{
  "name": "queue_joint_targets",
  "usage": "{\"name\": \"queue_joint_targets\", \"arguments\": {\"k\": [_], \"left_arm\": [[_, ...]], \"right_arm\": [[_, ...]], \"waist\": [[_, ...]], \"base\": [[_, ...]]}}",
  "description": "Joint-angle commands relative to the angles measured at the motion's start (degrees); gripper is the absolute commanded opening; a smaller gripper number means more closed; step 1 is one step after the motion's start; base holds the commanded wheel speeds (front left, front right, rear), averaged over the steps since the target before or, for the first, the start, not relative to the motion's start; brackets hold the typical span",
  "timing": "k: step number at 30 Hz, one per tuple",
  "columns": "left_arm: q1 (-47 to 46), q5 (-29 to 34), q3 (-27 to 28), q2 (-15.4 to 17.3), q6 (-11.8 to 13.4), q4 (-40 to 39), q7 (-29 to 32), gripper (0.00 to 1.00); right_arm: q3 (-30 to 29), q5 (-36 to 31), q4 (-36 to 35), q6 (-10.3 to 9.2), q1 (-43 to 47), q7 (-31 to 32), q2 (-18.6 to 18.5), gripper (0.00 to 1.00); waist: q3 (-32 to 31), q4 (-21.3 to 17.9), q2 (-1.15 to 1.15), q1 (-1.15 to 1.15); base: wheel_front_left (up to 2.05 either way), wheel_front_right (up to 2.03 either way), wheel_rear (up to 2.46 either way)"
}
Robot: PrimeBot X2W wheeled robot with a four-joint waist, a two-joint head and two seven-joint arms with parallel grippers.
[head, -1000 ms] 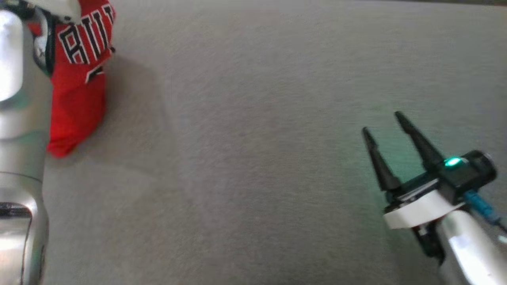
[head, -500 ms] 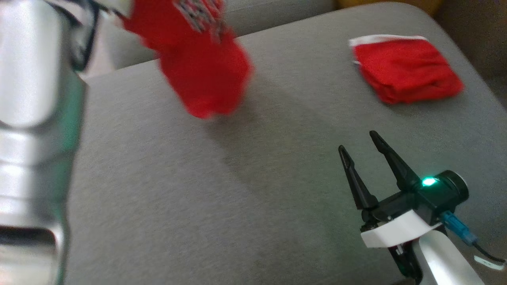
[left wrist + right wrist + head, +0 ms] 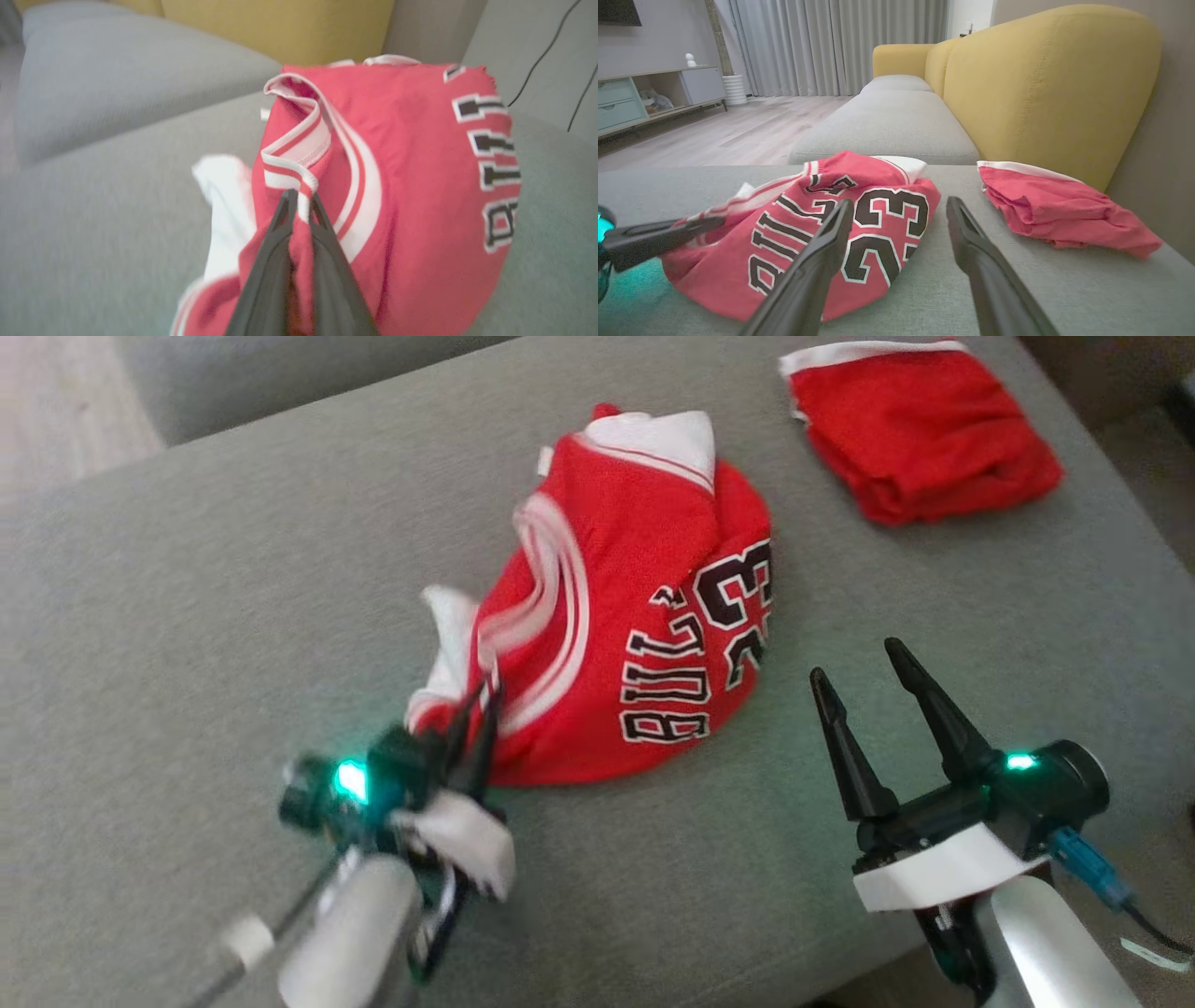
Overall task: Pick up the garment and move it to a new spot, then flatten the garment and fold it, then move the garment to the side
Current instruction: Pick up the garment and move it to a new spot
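Red basketball jersey [image 3: 644,607] is lying in a crumpled heap around the middle of the grey sofa cushion [image 3: 187,616], number and lettering facing up, with a bit of white poking out at the far end. The left gripper [image 3: 484,702] has its jaws pressed together on the striped trim [image 3: 299,158] at the near-left corner of the heap. It looks like an armhole or neck band, and the left wrist view shows the fabric pinched right between them. The right gripper [image 3: 857,661] hovers just off the jersey's right side, jaws spread wide with nothing in them, not touching the cloth. My guess is this thing is light and floppy, so it'll drape and bunch rather than hold a shape, and pulling from one pinch point would just drag it into a rope. The banded edges look like the thickest bits and probably the best place to grab. I'd want the right one on the opposite band or the hem so the jersey can be stretched flat between two points. Room-wise there's loads of bare cushion to the left and in front. Another folded red piece [image 3: 920,429] sits at the far right corner, near the jersey but not touching it, with the yellow backrest [image 3: 1045,79] beyond it. The cushion's near edge also runs close under the right arm, so leftward looks like the safer way to spread it.
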Motion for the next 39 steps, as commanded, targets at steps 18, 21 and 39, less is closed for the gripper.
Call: {"name": "queue_joint_targets", "arguments": {"k": [18,21,39], "left_arm": [[21.25,-1.24,11.32,-3.33,11.89,-19.55,-10.31,1.0],[26.02,0.25,13.42,-3.35,11.66,-23.39,-10.31,1.0],[34.68,4.94,16.21,-3.36,9.24,-28.77,-10.32,1.0]], "right_arm": [[-3.76,0.05,3.97,-0.04,5.94,0.02,-0.65,1.0],[-4.12,-0.07,4.31,-0.04,7.58,0.02,0.01,1.0],[-5.41,-1.33,4.37,-0.04,12.1,0.02,2.39,1.0]], "waist": [[-12.12,16.85,0.0,-0.02],[-13.74,18.08,0.0,-0.02],[-17.25,19.75,0.0,-0.02]], "base": [[0.0,0.0,0.0],[0.0,0.0,0.0],[0.0,0.0,0.0]]}}
